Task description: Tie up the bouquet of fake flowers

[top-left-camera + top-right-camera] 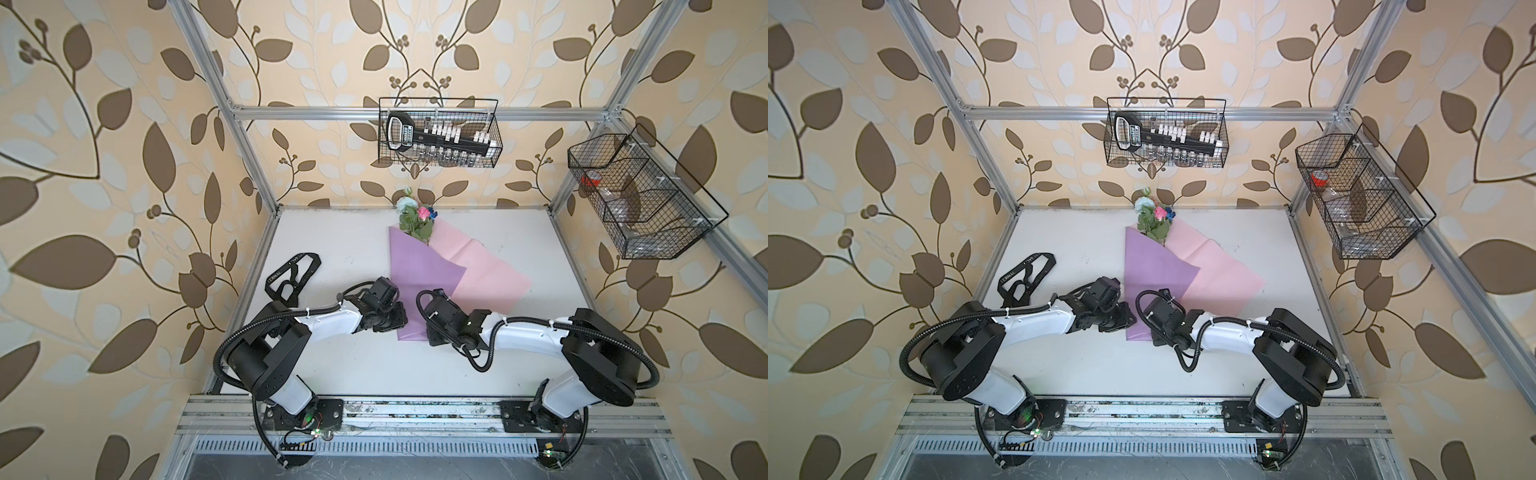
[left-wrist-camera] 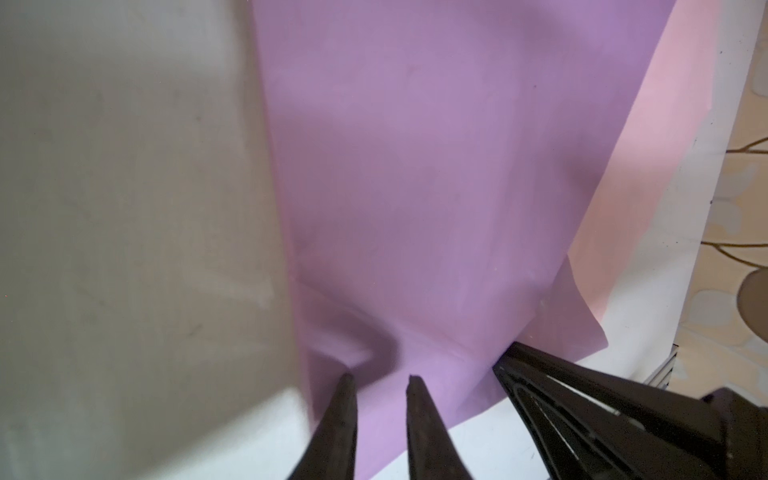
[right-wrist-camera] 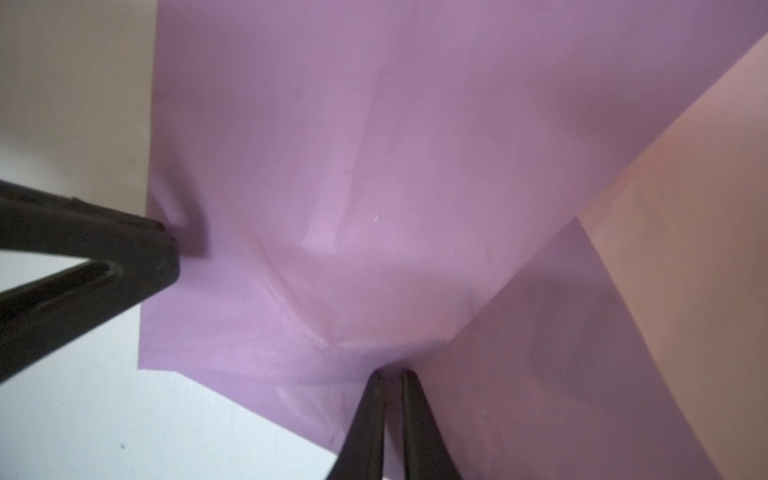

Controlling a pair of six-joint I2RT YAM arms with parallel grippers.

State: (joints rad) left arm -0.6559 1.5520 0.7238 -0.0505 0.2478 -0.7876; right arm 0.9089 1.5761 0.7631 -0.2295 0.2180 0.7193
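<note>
the bouquet of fake flowers (image 1: 412,218) lies in the middle of the white table (image 1: 332,245), blooms toward the back wall. its stems are under a lilac sheet (image 1: 417,270), which overlaps a pink sheet (image 1: 490,274) spread to the right in both top views. my two arms meet at the near end of the wrap. my right gripper (image 3: 390,373) has its fingers all but together, pinched on a gathered fold of the lilac sheet, which creases toward the tips. my left gripper (image 2: 380,377) sits at the sheet's left edge with its fingers a little apart. its tips are down on the lilac paper where it puckers; whether any paper is caught between them i cannot tell. the two grippers are near each other, not touching. a black ribbon (image 1: 296,272) with white lettering lies looped on the table to the left, apart from the wrap, just beyond my left arm.
</note>
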